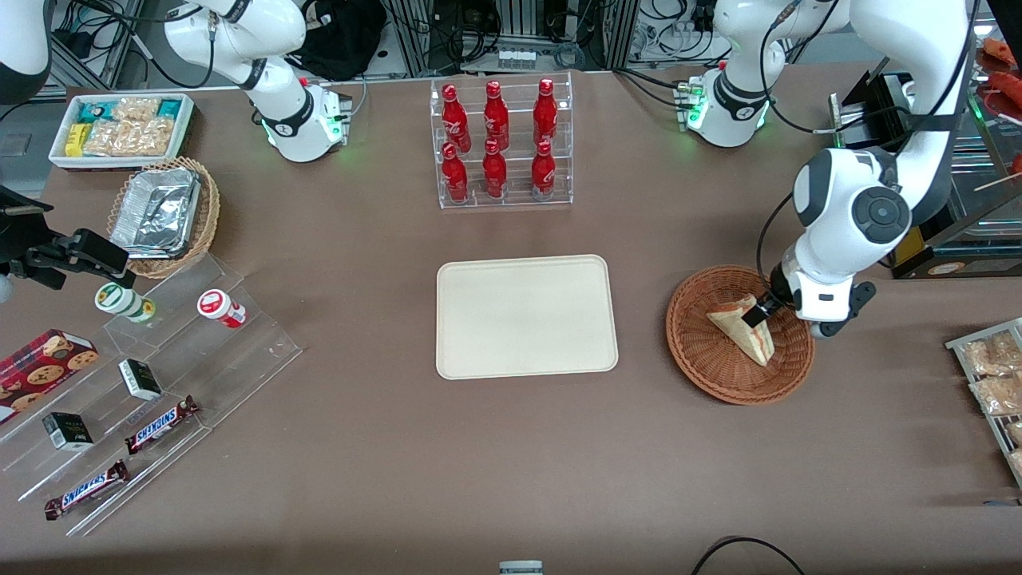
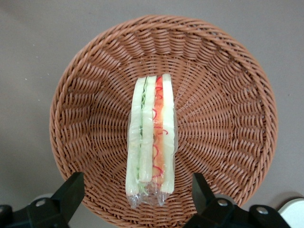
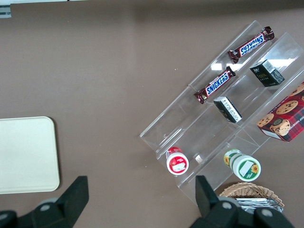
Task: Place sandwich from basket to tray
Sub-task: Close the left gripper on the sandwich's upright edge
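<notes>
Sandwich [image 1: 744, 327] lies in basket [image 1: 711, 369], filling edge up in wrist view [image 2: 152, 137]. Tool [image 2: 135, 190] low over sandwich, fingers [image 2: 71, 192] spread wide, either side, not touching. Tray [image 1: 526, 316] bare on bench [image 1: 383, 463], beside basket toward parked arm.

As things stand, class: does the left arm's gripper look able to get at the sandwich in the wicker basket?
Probably yes. The gripper hangs open right over the sandwich, which stands on edge in the reddish-brown basket; its fingers straddle the wedge and nothing covers it.
</notes>
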Available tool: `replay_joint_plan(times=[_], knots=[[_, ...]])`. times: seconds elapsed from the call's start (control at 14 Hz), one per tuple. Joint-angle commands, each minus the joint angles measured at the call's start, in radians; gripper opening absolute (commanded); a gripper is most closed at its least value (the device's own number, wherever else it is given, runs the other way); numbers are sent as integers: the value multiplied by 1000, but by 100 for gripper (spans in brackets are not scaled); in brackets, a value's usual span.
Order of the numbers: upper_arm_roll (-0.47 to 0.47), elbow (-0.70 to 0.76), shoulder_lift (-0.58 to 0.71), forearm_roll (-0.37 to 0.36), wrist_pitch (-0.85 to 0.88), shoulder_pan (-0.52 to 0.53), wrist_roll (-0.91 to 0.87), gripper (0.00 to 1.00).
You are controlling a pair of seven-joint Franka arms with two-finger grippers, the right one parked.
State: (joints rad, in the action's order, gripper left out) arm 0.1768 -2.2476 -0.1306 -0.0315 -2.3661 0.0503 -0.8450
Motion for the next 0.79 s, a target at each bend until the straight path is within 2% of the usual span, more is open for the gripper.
replay_joint_plan(times=[0.0,0.14,0.57,0.64,0.71], knots=[[1,-44,19,-4,-59,-9,-28,100],[1,-67,-6,-4,-129,-9,-29,100],[3,-67,-73,-4,-163,-6,-28,100],[3,-66,-83,-4,-174,-7,-28,97],[12,-63,-87,-4,-177,-6,-28,84]])
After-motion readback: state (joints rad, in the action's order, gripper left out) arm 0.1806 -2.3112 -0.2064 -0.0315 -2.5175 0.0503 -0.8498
